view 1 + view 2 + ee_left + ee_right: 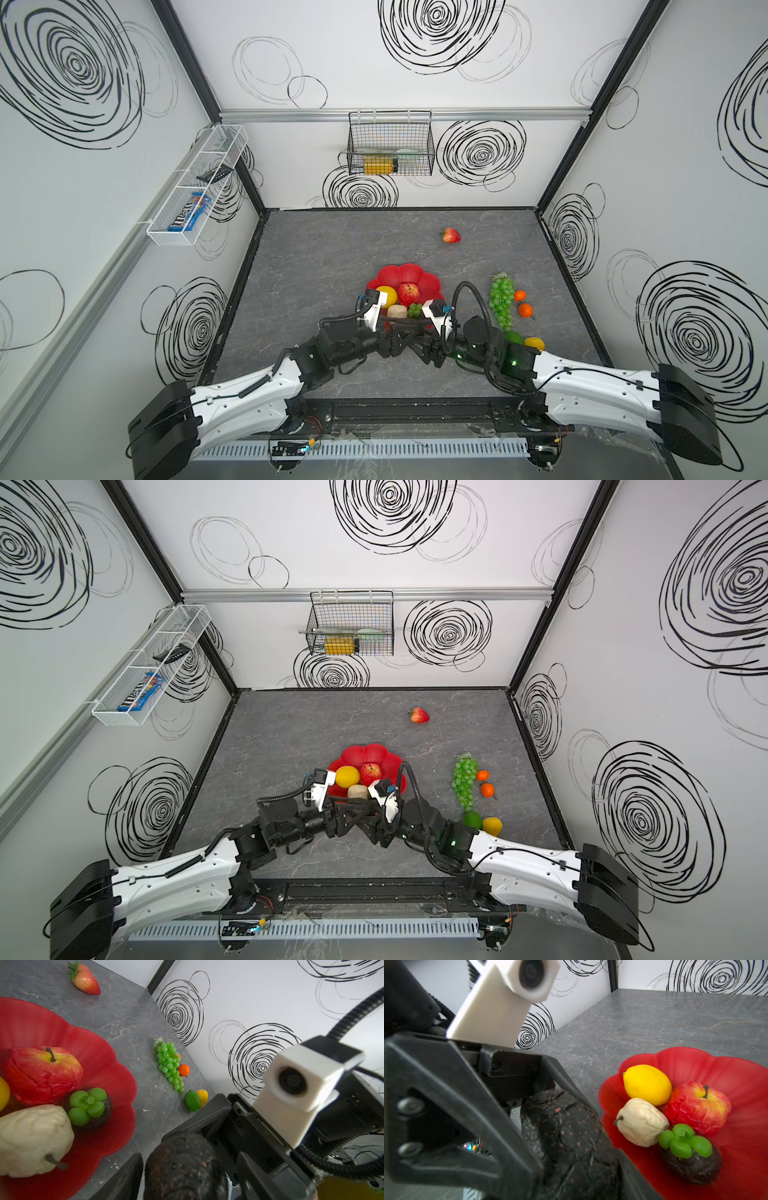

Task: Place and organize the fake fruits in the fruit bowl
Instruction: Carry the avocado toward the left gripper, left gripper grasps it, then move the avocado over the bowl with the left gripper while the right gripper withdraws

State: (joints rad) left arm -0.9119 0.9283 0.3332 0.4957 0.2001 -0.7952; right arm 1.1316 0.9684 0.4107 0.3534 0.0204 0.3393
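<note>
A dark avocado hangs at the near rim of the red fruit bowl. My right gripper is shut on it. Coming from the opposite side, my left gripper stands open around the same avocado, with a gap showing at one finger. Inside the bowl are a lemon, an apple, a beige pear and a mangosteen. On the table lie a strawberry, green grapes, two oranges, a lime and a second lemon.
A black wire basket holding a yellow bottle hangs on the back wall. A long white mesh tray is fixed to the left wall. Both forearms meet over the table's near middle.
</note>
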